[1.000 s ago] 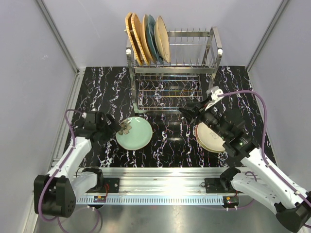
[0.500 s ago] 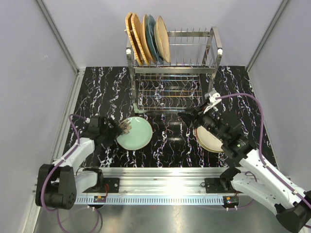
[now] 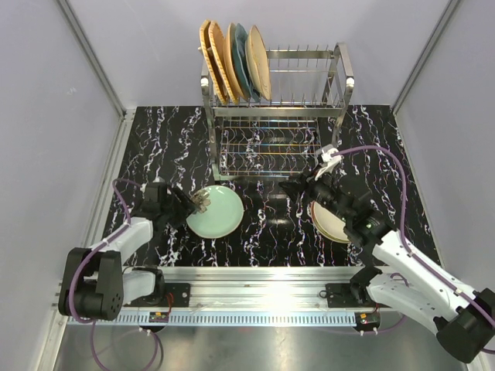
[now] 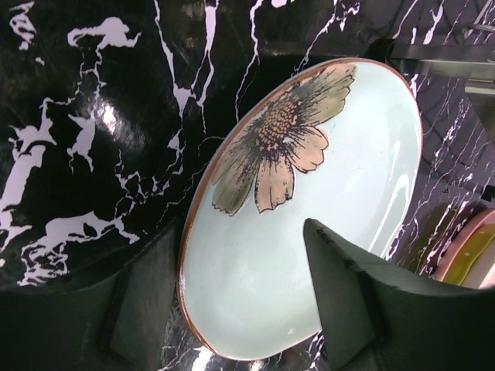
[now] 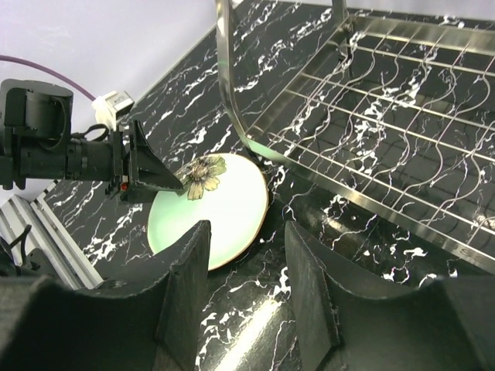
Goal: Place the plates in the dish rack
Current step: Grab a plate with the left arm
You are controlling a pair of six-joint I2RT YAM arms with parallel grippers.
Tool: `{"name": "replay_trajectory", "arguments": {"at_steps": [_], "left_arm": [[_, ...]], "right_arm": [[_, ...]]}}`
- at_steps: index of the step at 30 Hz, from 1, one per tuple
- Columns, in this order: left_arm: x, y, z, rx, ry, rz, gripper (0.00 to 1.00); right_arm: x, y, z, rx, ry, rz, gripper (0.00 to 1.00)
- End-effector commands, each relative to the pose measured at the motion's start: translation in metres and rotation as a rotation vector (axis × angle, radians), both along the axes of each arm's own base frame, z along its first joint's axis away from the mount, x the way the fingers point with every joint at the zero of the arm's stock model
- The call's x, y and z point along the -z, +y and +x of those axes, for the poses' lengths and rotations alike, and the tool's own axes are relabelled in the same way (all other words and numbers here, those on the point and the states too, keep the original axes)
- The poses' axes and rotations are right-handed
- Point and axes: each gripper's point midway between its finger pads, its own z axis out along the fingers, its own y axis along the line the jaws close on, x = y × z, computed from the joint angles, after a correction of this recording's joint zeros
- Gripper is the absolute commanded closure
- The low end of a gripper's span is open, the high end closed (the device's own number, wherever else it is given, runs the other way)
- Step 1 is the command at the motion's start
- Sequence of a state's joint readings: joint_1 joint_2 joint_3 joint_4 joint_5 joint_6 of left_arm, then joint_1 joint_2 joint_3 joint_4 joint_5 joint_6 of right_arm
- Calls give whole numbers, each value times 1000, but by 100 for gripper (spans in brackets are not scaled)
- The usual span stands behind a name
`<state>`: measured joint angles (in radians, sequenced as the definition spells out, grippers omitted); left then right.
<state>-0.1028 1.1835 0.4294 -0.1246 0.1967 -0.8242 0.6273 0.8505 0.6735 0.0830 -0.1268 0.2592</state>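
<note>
Black marble-look tabletop (image 3: pixel 155 139) with white veins, plain pale walls round it. Dish rack (image 3: pixel 344 77) stands at the far middle of the table. Five racked plates (image 3: pixel 232 62) stand on edge in the tines at the left end of its top tier: two orange woven, then cream, teal, cream. Rest of the top tier and the lower grid shelf hold nothing. Pale green plate (image 3: pixel 220 212) with a flower print lies flat on the table, just in front of the rack's left front leg. Left gripper (image 3: pixel 197 203) is low at that plate's left rim. In the left wrist view its fingers are apart, with the rim passing between them, one finger (image 4: pixel 348 294) over the plate's inside and the other outside the edge; contact can't be made out. Right gripper (image 3: pixel 298 188) hangs over bare table between the green plate and a stack of plates (image 3: pixel 331 224) on the right, its fingers apart with nothing in them. The stack is cream and yellowish with a pink edge, lies flat and is partly hidden under the right arm.
</note>
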Motion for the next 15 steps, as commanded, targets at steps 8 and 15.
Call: {"name": "replay_trajectory", "arguments": {"at_steps": [8, 15], "left_arm": [[27, -4, -16, 29, 61, -10, 65], [25, -2, -16, 29, 58, 3, 95]], "right_arm": [[5, 12, 0, -49, 8, 22, 51], [26, 34, -10, -120, 26, 6, 52]]}}
